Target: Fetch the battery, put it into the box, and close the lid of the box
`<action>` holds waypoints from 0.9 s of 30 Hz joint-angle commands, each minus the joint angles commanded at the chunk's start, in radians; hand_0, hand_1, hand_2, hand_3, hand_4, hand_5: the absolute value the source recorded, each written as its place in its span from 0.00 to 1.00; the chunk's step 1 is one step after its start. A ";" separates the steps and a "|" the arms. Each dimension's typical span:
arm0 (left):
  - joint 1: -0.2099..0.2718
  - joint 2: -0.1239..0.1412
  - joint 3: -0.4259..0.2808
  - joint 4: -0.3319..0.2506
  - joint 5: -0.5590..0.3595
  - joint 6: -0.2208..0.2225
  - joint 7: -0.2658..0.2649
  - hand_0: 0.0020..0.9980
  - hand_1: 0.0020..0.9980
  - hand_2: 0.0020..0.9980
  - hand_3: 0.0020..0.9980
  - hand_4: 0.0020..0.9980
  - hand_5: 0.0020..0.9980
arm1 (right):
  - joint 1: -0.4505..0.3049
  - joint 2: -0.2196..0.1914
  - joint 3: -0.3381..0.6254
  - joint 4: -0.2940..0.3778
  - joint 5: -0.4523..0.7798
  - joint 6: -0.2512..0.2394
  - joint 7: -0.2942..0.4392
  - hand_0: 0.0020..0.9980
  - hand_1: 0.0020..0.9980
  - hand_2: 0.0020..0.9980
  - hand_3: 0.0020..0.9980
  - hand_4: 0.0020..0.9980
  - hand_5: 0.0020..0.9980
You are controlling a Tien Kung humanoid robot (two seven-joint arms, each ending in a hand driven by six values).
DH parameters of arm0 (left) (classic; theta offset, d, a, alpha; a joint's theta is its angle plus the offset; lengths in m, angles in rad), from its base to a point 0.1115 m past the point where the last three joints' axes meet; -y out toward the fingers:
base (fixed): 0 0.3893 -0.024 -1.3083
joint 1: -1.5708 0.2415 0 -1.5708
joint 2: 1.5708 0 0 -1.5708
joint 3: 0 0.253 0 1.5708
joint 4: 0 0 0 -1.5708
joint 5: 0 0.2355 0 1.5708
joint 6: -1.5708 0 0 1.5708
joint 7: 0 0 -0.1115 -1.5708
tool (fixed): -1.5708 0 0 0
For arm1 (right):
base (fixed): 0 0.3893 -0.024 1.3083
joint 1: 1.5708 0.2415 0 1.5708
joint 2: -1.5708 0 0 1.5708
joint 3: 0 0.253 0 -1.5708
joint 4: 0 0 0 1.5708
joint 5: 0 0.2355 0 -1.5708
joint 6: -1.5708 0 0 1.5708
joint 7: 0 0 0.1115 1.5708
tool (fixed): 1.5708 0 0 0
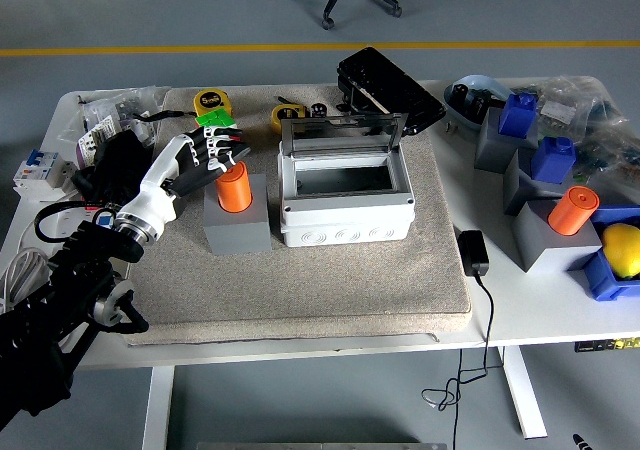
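One arm in view: the left arm comes in from the lower-left corner and reaches over the beige mat (330,290), its left hand (200,160) up against the orange battery (235,186). Fingers curl twd the battery's top-left side, tips touching or nearly so; can't tell if it's a firm grasp yet. Battery stands upright in a grey block holder (238,222) on the mat's left part, not lifted.

Just right of the holder, near mat centre, sits the light-grey box (345,202). Its clear lid (343,130) is tipped up and back at the far edge, so the box is open; inside looks bare grey.

Behind the box a black case (390,85) lies tilted. Two yellow tape measures: one (211,100) far-left on the mat, another (285,118) just behind the box's left corner. Green-topped puzzle cube sits right behind the hand.

Right side of table, off the mat: a 2nd orange cylinder (574,210) on a grey block, two blue bottles (520,115) on grey blocks, a yellow ball (623,248) in a blue tray. Black adapter (473,253) w/ cable lies by the mat's right edge. Left edge of table: cluttered w/ cables and bags.
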 joint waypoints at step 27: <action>-0.022 -0.018 0.095 0.060 -0.007 0.065 -0.036 0.56 0.55 0.56 0.55 1.00 0.00 | 0.000 0.001 -0.001 0.000 0.002 -0.002 -0.001 0.73 0.67 0.65 0.60 1.00 0.62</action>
